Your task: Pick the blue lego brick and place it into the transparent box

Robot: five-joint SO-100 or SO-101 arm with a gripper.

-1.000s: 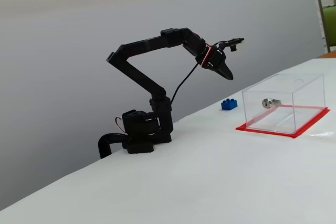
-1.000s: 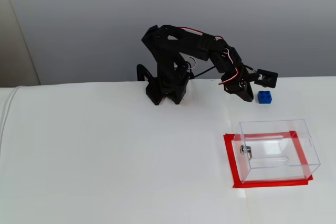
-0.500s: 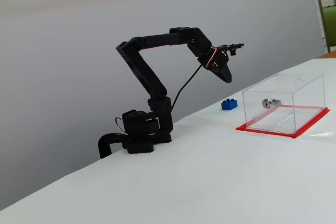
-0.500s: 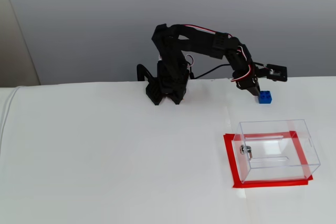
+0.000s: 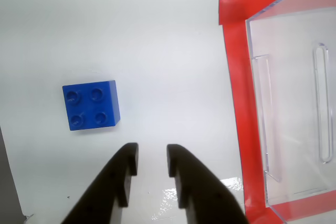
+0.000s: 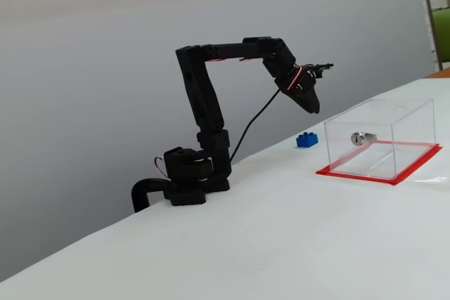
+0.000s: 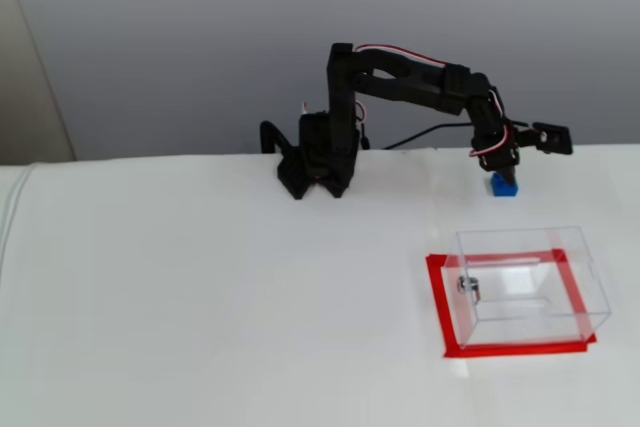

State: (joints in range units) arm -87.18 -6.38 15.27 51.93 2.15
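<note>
In the wrist view, bare counter (image 5: 157, 40) lay open all around the blue lego brick (image 5: 92, 105). The transparent box (image 5: 294, 103) walled off the right, well apart from the brick.

Matte black arm (image 6: 204, 96) built from blocky links on a squat black base (image 6: 186, 180), with a black clamp beside it. Thin black cable looping along it, red and white wires near the wrist. Two tapered black fingers (image 5: 184, 182) with blunt tips.
</note>
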